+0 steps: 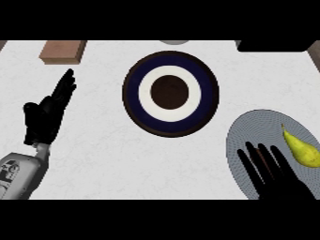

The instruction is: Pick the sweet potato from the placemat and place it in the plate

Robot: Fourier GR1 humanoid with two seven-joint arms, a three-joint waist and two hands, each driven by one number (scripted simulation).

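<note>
Your right hand (277, 174), fingers spread, covers the sweet potato (259, 151) on the near-right placemat (249, 129), so you could grab or nudge the pear (302, 149) just beside it instead, missing the plate (171, 93).

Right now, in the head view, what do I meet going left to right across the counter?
Left hand → brown block → plate → right hand, over the grey placemat → yellow-green pear-shaped item on the placemat.
</note>
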